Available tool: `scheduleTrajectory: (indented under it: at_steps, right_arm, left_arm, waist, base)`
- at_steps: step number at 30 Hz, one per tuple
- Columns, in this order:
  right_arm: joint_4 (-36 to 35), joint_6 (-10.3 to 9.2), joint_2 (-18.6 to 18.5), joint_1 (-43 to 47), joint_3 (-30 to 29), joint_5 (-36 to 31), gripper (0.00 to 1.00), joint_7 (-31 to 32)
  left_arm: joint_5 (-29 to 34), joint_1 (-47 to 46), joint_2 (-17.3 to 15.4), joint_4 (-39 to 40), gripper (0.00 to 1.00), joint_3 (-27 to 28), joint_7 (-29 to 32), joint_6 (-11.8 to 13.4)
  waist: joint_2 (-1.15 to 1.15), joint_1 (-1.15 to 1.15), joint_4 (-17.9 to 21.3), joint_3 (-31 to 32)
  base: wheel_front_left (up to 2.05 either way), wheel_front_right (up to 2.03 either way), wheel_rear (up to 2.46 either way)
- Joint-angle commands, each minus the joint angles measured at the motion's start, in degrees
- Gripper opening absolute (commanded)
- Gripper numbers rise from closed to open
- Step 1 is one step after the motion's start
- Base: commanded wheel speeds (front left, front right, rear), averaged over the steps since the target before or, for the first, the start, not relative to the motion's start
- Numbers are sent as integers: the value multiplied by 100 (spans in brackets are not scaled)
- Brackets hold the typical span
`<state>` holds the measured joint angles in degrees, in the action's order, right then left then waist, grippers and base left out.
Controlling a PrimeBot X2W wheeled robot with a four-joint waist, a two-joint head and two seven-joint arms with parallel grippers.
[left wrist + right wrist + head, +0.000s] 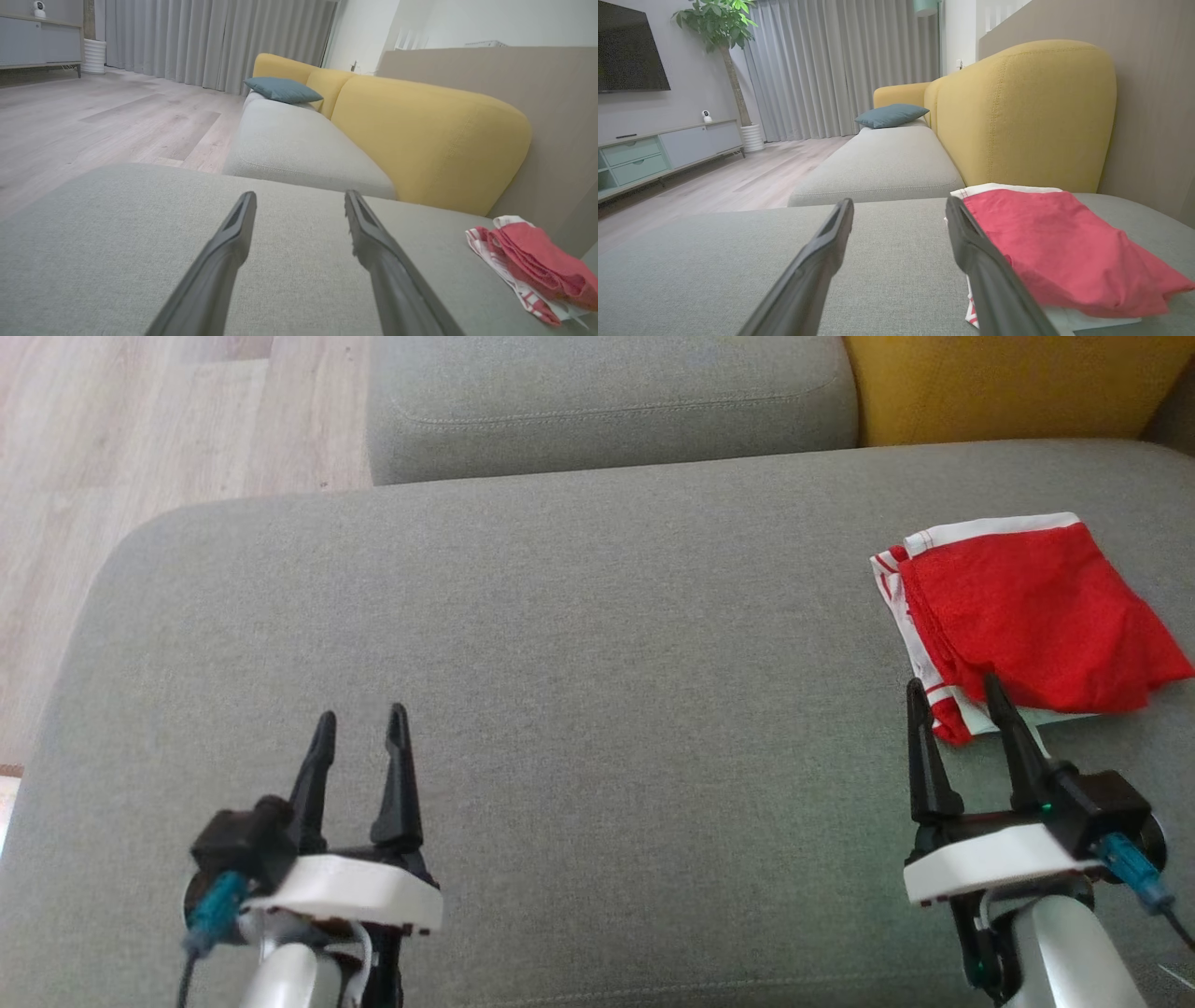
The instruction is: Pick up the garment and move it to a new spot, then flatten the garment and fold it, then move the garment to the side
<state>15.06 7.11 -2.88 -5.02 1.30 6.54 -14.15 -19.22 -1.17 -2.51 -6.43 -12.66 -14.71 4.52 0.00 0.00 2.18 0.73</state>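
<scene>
The garment point(1022, 621) is red with white trim and lies folded into a compact bundle at the right side of the grey cushion point(579, 644). It also shows in the left wrist view as a red and white garment point(532, 268) at the far right, and in the right wrist view as a flat red garment point(1057, 249). My right gripper point(954, 686) is open just in front of the garment's near edge, nothing between its fingers. My left gripper point(362, 714) is open over bare cushion at the lower left, far from the garment.
A second grey seat cushion point(607, 401) lies beyond, with a yellow backrest point(1008, 383) at the upper right. Wooden floor point(140, 439) drops off at the cushion's left edge. A blue pillow point(891, 115) rests farther along the sofa.
</scene>
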Motion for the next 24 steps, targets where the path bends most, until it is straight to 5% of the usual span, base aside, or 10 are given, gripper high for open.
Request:
scheduleTrajectory:
  at_steps: [1,24]
  right_arm:
    - [-150,37,0,-107,145,36,100,-61]
    - [-97,37,0,-219,222,203,100,-82]
  left_arm:
    - [90,-169,-37,125,100,150,-29,2]
    - [241,-173,-37,208,100,358,-29,-244]
  waist:
    - [0,0,6,2]
    - [0,0,39,-36]
  base:
    - [0,0,0]
    - [0,0,0]
